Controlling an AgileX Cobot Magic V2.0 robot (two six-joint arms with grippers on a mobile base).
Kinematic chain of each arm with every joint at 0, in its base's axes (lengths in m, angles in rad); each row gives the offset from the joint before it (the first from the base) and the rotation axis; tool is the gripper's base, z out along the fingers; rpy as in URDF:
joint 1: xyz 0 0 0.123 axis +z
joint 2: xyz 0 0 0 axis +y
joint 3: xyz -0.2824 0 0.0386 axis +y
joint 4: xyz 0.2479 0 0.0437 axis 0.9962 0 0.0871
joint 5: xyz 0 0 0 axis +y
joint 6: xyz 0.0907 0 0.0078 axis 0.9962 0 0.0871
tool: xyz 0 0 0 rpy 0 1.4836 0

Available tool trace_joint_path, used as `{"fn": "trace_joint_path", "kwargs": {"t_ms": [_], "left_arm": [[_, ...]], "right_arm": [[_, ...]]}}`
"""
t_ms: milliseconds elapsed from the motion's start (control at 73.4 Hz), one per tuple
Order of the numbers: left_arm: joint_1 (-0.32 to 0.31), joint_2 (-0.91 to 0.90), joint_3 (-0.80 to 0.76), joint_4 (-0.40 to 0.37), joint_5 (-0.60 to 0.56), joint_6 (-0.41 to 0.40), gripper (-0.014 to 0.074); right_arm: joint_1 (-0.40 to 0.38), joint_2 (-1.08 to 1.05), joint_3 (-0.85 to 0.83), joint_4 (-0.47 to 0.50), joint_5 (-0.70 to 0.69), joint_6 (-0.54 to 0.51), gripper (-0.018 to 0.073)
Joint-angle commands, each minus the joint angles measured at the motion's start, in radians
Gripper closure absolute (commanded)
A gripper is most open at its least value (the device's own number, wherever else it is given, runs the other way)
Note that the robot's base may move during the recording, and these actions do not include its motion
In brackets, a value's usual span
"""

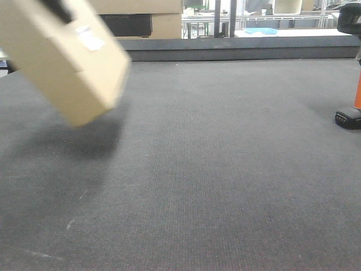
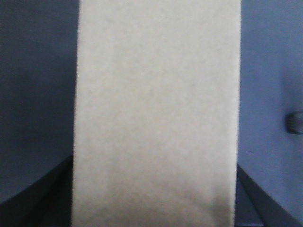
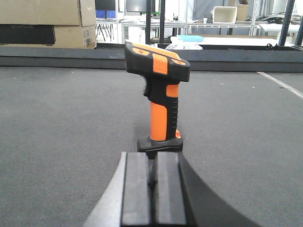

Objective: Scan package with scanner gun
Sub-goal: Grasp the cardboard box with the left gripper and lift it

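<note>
I saw a matt cardboard package, a smooth plastic scanner gun, and a rough, cloth-covered table.

A wide dark grey mat is spread over the whole ground. A low dark ledge is laid across its far edge. Behind the ledge, on the left, big cardboard boxes are stacked, and a dark panel is seen on one. Further back, dark posts are stood upright. A light blue thing is laid on a white table, and a white tub is set behind it. A thin white line is seen on the mat at the right.
</note>
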Motion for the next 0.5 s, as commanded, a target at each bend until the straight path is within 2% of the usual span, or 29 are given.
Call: {"fn": "trace_joint_path", "kwargs": {"t_ms": [0,41,177,314,491], "left_arm": [[-0.095,0.005,-0.010,-0.028,-0.075,-0.049,0.0708],[-0.146,0.014,-0.010,-0.028,-0.115,-0.065,0.0708],[-0.231,0.057,-0.008,-0.028,-0.182,-0.136,0.0708],[-0.262,0.103,-0.008,-0.034,-0.182,-0.147,0.0708],[-0.262,0.120,-0.008,-0.045,-0.210,-0.147,0.0708]], "right_arm": [[0.003,-0.002,0.000,-0.006,-0.015,-0.006,0.0728],[0.003,-0.002,0.000,-0.006,-0.015,-0.006,0.0728],[0.003,-0.002,0.000,-0.006,-0.015,-0.006,0.0728],[0.003,-0.002,0.000,-0.006,-0.015,-0.006,0.0728],[0.003,-0.002,0.000,-0.006,-0.015,-0.006,0.0728]]}}
